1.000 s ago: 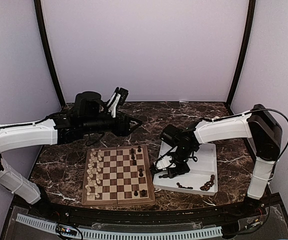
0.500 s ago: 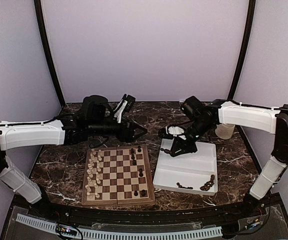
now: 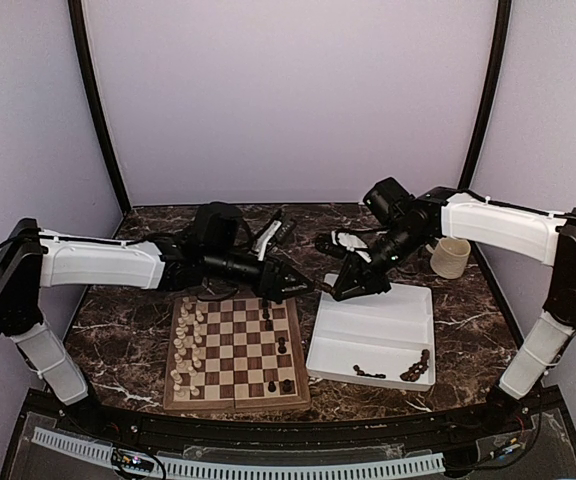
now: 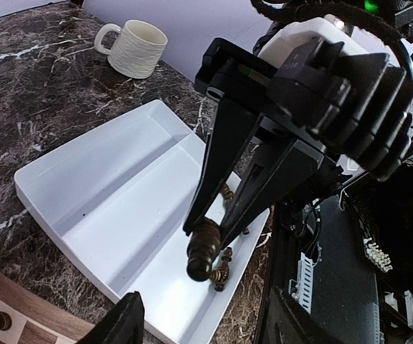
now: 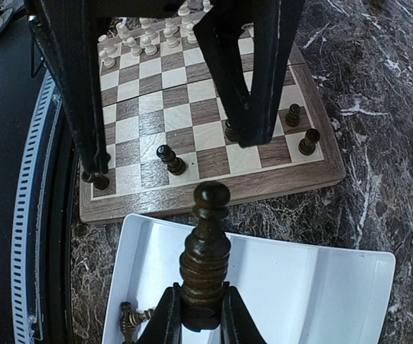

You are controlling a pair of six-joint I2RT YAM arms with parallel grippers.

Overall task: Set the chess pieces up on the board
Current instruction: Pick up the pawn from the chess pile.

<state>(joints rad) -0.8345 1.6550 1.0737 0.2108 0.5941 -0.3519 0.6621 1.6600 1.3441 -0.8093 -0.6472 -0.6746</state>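
board: the board (image 3: 236,402) has cream chessmen (image 3: 186,340) lined up down its 2 left columns and only a few dark chessmen (image 3: 268,315) on the right side.
tray: more loose dark chessmen (image 3: 413,368) lie along the near edge of the white tray (image 3: 378,325). The mug (image 3: 450,257) sits past its far right corner.
arms from above: the left gripper (image 3: 298,286) and right gripper (image 3: 342,291) are nose to nose in the air, between the board's far right corner and the tray's far left corner. They're near each other but apart. Whatever is being carried shows from up here as a small dark piece in the right gripper.
left wrist cam, piece: the right gripper is pinched narrow on 1 dark piece (image 4: 203,247), hanging over the tray with its round head aimed down toward the left gripper.
left wrist cam, own jaws: about half spread and empty, with just the 2 tips poking in at the bottom edge. The piece sits dead ahead, centred over the gap and not between the tips yet.
right wrist cam, axis: the piece's long axis runs straight on from the right gripper's fingers (image 5: 165,322). The base end is clamped and the head is free.
right wrist cam, other side: the left gripper's fingers (image 5: 77,93) straddle the view beyond the head, with the board behind them. Depth between head and tips is hard to call.
next bit (guess): looks like a handoff. The left arm is nearer the board, so it probably needs to slide forward along that axis and close across the free upper half.
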